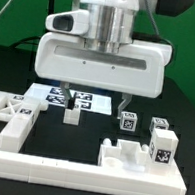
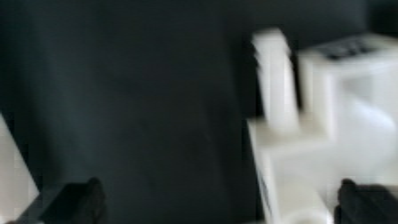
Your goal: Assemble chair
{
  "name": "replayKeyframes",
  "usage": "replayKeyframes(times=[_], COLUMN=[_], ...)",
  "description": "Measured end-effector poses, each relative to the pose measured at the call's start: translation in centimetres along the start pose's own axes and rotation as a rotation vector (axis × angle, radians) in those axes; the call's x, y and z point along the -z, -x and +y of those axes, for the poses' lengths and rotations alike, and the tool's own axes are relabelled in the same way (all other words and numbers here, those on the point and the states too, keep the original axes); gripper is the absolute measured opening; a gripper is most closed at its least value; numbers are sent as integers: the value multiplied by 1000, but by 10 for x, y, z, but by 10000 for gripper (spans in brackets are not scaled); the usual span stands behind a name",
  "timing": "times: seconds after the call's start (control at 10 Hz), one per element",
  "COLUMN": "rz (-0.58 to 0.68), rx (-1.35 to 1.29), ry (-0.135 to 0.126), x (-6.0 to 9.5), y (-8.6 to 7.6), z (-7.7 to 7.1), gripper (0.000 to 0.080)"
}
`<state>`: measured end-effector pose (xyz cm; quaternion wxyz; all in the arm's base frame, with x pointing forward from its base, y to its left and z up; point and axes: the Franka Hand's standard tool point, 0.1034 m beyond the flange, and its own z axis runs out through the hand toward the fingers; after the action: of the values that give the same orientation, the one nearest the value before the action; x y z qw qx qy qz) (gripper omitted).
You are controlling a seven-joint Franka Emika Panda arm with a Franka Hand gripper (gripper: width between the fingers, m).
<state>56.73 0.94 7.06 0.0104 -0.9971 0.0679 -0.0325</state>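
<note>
Apparently you are reaching for a chair part [image 1: 73,113]: gripper [image 1: 96,104] wide, empty; next, centre the jaws around it squarely.

The gripper [image 1: 97,107] hangs over the dark surface [image 1: 90,135], its fingers [image 1: 125,103] spread wide with nothing between them. White chair parts [image 1: 9,121] lie on either side, with a long rail [image 1: 75,169] in front.
</note>
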Motion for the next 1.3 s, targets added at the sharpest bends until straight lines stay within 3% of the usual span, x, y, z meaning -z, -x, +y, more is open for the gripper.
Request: replayKeyframes(times=[0.2,0.3,0.6,0.8,1.0,1.2,1.3], rz=[-32,-47,-94,-307,-566,-758,-776], rx=[183,198,190,171,160,133,125], ry=[43,52,45,31,61,97,106], x=[0,-3,-3,-3,-1,-6,-9], y=[13,20,22,33,47,50,50], z=[13,15,13,15,32,34,33], gripper=[649,649,649,649,649,649,649])
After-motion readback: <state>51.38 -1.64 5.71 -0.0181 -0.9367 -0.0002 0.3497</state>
